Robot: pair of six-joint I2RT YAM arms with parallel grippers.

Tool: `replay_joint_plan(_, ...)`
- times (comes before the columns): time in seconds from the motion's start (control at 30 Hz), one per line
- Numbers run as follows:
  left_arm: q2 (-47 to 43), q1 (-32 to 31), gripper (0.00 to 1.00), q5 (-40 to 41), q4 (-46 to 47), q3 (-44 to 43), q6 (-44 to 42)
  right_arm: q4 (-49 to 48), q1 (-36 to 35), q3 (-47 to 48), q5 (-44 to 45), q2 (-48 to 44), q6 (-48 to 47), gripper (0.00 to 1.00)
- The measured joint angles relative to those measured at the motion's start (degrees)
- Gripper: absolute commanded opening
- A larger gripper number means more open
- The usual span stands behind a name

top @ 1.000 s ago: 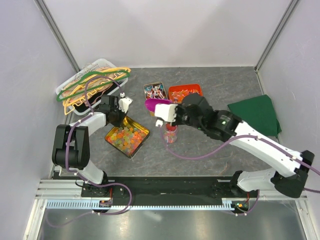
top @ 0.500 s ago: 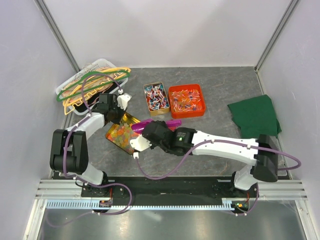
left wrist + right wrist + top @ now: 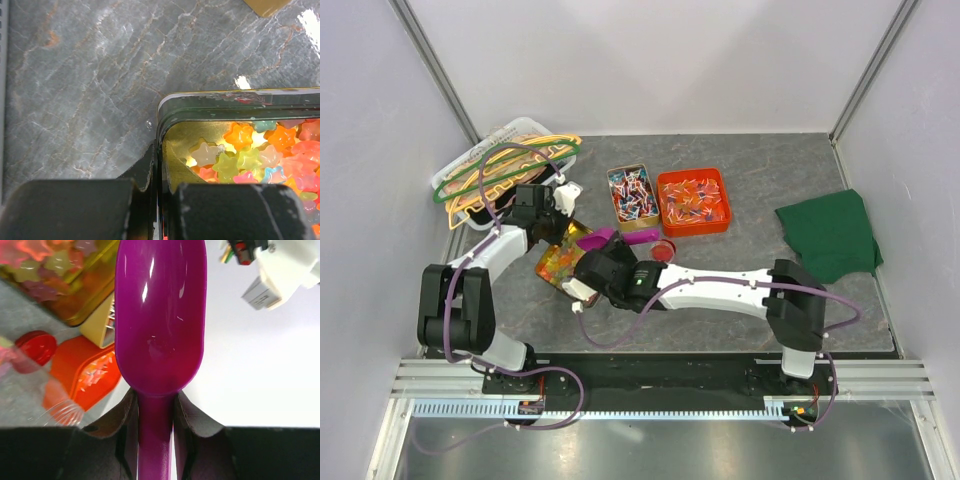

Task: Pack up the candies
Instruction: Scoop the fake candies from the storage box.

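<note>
Pastel star-shaped candies (image 3: 250, 155) fill a gold tin (image 3: 225, 97), which lies left of centre on the table (image 3: 556, 268). My left gripper (image 3: 161, 150) is shut on the tin's wall, one finger inside and one outside; from above it (image 3: 558, 222) is at the tin's far corner. My right gripper (image 3: 155, 400) is shut on the handle of a purple scoop (image 3: 160, 325), whose bowl is empty. From above, the scoop (image 3: 597, 240) hangs over the tin's right side. Wrapped candies lie in a small gold tin (image 3: 632, 195) and an orange tray (image 3: 693, 200).
A red lid (image 3: 663, 250) lies right of the scoop, and a clear jar (image 3: 55, 412) shows in the right wrist view. A basket of coloured hangers (image 3: 505, 170) sits at the back left. A green cloth (image 3: 830, 232) lies at the right.
My right arm has swung left from the jar to the gold tin, carrying the scoop. My left gripper has kept its hold on the tin.
</note>
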State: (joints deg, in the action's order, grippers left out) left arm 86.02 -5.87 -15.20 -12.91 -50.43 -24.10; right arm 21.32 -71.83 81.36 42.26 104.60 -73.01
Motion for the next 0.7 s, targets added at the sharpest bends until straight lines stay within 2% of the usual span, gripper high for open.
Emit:
replay_joint_plan(0.37, 2.69, -0.02, 0.02, -1.03, -1.25, -1.25, 1.25, -2.64, 1.40, 6.60, 7.93, 9.22, -13.90, 0.00)
replay_joint_plan(0.7, 2.51, -0.02, 0.02, -2.01, -1.53, -1.25, 2.21, 4.50, 0.46, 14.14, 10.67, 17.20, -17.42, 0.00)
